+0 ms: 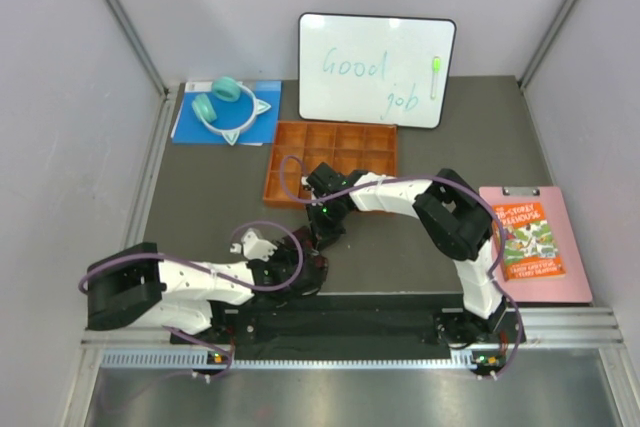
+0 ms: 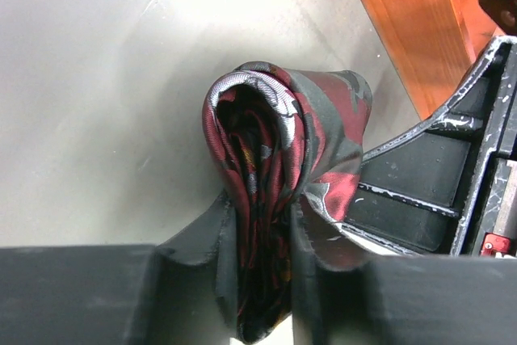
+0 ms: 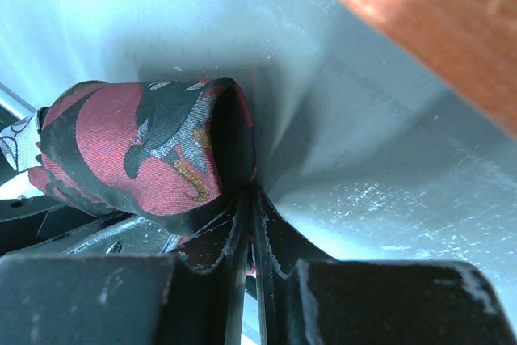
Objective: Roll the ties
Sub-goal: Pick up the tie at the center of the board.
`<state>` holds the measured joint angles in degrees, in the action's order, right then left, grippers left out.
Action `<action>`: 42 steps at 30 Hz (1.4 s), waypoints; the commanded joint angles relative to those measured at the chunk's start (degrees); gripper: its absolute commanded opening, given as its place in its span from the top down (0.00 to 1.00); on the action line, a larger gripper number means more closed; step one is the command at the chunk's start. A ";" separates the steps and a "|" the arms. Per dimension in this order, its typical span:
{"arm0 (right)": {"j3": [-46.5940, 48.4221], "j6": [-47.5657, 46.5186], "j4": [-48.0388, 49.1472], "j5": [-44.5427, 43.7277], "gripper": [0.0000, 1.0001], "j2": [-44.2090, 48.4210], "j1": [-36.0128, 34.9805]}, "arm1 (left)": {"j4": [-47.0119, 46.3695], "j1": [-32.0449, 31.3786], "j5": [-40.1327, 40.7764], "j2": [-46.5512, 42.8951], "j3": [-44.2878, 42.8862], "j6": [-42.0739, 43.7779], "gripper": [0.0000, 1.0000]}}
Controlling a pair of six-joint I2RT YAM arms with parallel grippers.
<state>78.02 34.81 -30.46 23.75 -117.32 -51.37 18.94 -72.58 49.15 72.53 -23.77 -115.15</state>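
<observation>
Fabric with a satin sheen makes up the tie (image 2: 275, 151): dark maroon-red woven with black and silver-grey figures and small flecks of gold. It is wound into a tight, flattened coil standing on edge, its layers showing at the open end as nested folds. The coil sits on the bench (image 2: 97, 78) just in front of the tray (image 2: 404, 30), on the side nearer the arm bases, close to the tray's wall but not touching it.

The left gripper (image 2: 260, 208) is clamped on the coil, its matt black fingers (image 2: 194, 236) pressing both flat sides so the roll bulges above them. The right gripper (image 3: 249, 199) has its scuffed black fingers drawn almost together at the roll's lower edge, with a thin sliver of red cloth caught between them.

The bench is a smooth grey sheet, faintly scratched. The tray is orange-brown wood, divided into square cells.

From above, both wrists crowd over the spot in front of the tray (image 1: 330, 125), so the tie shows only as a dark maroon bundle there. The lower part of the coil is hidden behind the left fingers, and its far end is cut off by the right gripper's body. In the right wrist view the tray is only an orange blur.
</observation>
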 commanded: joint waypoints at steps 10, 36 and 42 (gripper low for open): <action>-2.87 -2.64 -8.74 -10.20 0.73 6.20 4.26 | 9.00 0.59 -0.72 -6.86 0.39 6.52 1.00; -32.65 4.39 11.28 -20.76 0.67 28.72 8.92 | 19.84 7.17 16.25 -21.65 -20.69 43.36 1.00; -37.15 4.39 13.67 -22.69 0.67 31.62 8.92 | -2.31 23.86 0.04 -18.22 -21.67 65.92 1.00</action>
<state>44.10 39.24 -19.59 3.70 -86.91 -42.22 30.83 -57.06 58.70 52.21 -43.38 -66.98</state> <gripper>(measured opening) 0.334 0.309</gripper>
